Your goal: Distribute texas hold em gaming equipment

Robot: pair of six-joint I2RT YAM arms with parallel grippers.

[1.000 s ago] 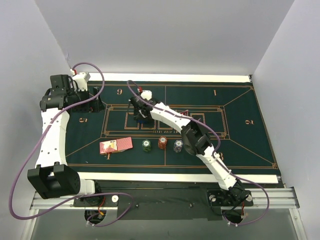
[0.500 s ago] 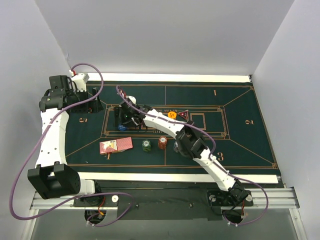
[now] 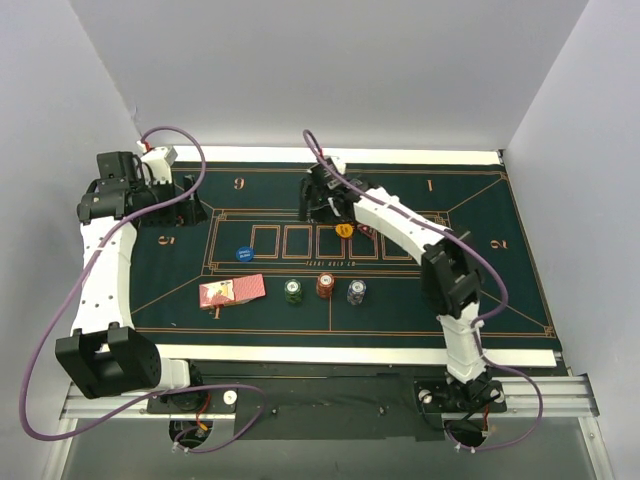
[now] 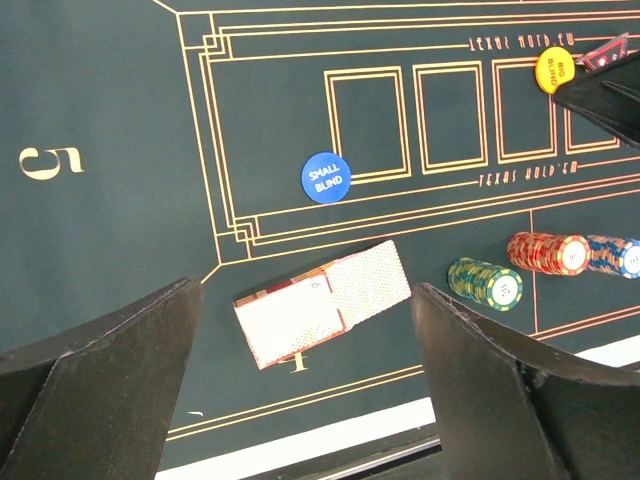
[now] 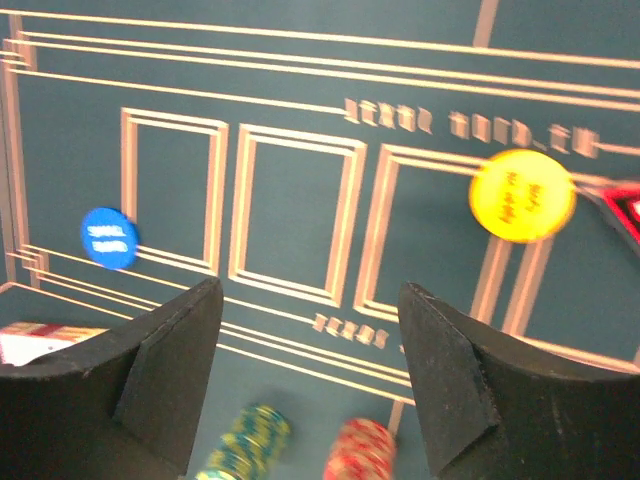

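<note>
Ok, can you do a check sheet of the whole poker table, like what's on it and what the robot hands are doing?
Surface: green felt mat with orange lines, flat.
Job's things: card deck; green chip stack, red chip stack, grey-purple chip stack in a row beside it; blue button; yellow button.
Clutter: small red piece beside the yellow button, too hidden to name.
Grippers: left gripper open, empty; right gripper open, empty.
Cables: purple cables loop off both arms.
Surroundings: white walls; metal rail at the near edge.
</note>
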